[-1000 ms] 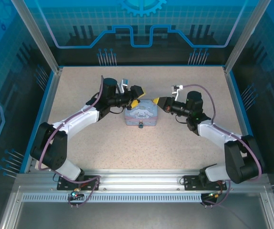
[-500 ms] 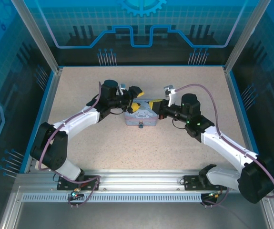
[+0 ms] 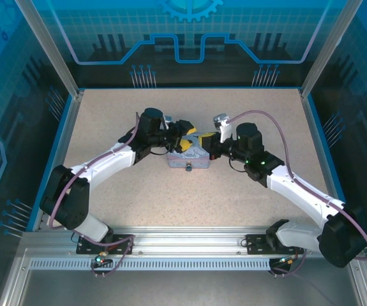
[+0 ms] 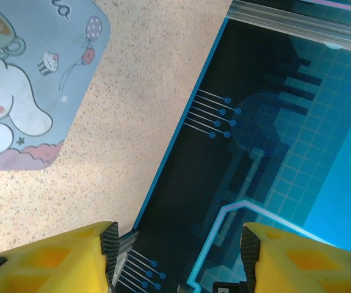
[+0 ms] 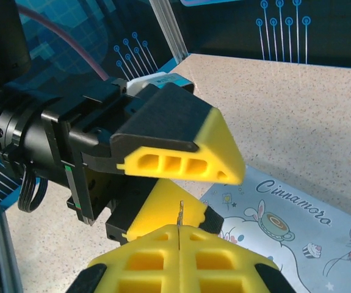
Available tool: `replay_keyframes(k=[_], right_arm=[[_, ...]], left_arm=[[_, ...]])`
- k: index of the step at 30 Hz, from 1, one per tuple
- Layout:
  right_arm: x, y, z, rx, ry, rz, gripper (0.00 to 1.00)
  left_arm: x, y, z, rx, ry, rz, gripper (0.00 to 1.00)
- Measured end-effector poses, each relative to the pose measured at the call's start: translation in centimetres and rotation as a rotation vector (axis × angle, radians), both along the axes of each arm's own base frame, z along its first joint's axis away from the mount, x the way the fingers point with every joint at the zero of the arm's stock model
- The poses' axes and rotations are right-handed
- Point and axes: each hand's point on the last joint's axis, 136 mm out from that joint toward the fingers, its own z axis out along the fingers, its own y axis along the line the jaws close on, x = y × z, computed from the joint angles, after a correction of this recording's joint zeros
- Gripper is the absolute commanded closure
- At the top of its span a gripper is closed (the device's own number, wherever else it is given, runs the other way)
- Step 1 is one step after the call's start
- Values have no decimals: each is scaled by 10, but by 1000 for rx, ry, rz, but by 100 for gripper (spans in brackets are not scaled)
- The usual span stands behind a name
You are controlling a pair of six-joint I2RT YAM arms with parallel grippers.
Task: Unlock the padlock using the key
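The pale-blue tin (image 3: 188, 157) lies mid-table, with the small dark padlock (image 3: 187, 169) at its near side. My right gripper (image 5: 180, 231) is shut on the key (image 5: 180, 213). The key's thin grey blade sticks up from between the yellow pads. Just beyond it, my left gripper (image 3: 189, 136) hovers over the tin's far edge. Its yellow fingers (image 5: 181, 165) stand apart with nothing between them. In the left wrist view the left gripper (image 4: 175, 251) is open, with the tin's lid (image 4: 22, 91) at upper left. My right gripper (image 3: 204, 143) meets the left one tip to tip above the tin.
The speckled table (image 3: 247, 191) is bounded by a blue rim and dark walls (image 3: 189, 70). Both arms angle in from the near corners, and the aluminium base rail (image 3: 189, 245) runs along the front.
My right gripper has turned almost in place, keeping the key over the tin. The left gripper's jaws have narrowed somewhat and it has barely shifted.
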Motion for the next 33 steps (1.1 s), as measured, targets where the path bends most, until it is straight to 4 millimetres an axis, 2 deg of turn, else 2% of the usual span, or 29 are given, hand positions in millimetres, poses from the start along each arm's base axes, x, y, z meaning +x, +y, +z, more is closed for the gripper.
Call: replay_keyframes(k=[8,16,33], right_arm=[[-1,-1,-12,-121,-44,-22,100],[1,-1,-3,-168,-96,-40,100],[2,-2,-9,-225,-109,-37,100]], left_arm=[[-3,-4,-1,-1,15,3,54],[-4,-8,2,0,11,-1,61],[-5,-12,6,0,0,-6,75]])
